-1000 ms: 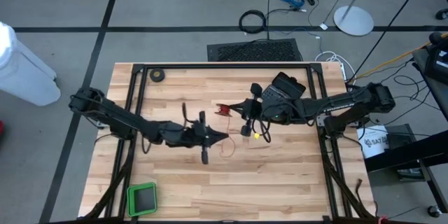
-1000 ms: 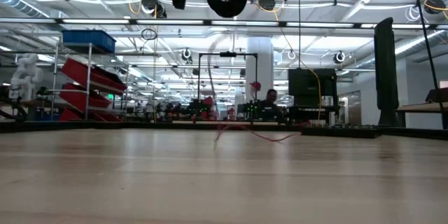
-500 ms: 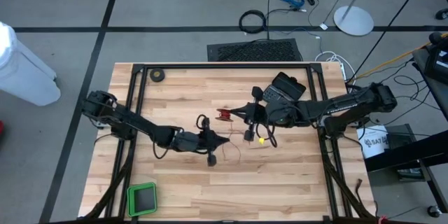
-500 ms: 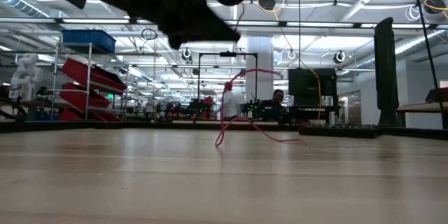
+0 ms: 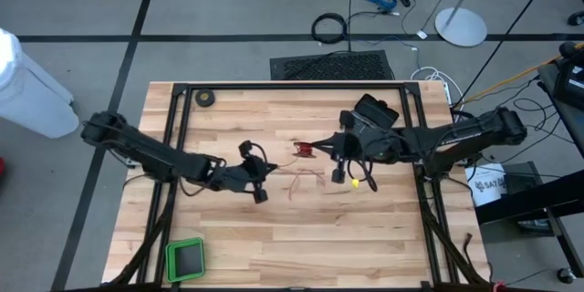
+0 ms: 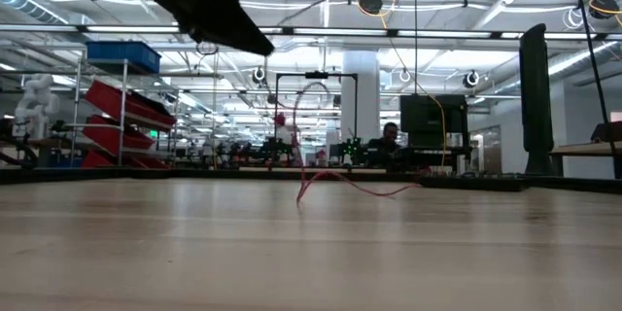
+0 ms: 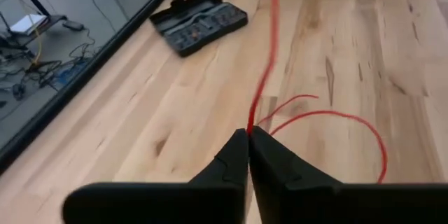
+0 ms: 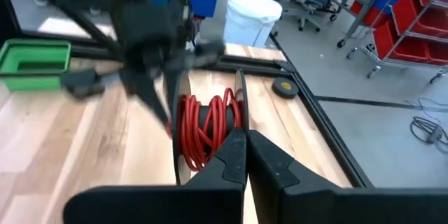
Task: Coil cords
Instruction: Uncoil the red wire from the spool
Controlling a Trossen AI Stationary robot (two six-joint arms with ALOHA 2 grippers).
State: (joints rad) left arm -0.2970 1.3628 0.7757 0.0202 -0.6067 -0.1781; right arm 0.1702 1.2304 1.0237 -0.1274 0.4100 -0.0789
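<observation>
- Bare wooden table [image 5: 274,246] lies open on the near side of both grippers; a black case [image 7: 199,21] lies well beyond the left fingers.
- Left gripper [image 7: 248,134] pinches the red wire [image 7: 264,77] at its fingertips.
- Right gripper [image 8: 241,136], fingers pressed together, grips the reel [image 8: 206,129], which stands just beyond its fingertips.

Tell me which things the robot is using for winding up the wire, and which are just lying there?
Being used:
- red wire, pinched by the left gripper
- reel with wire wound on it, held by the right gripper

Just lying there:
- black case
- green tray
- tape roll
</observation>
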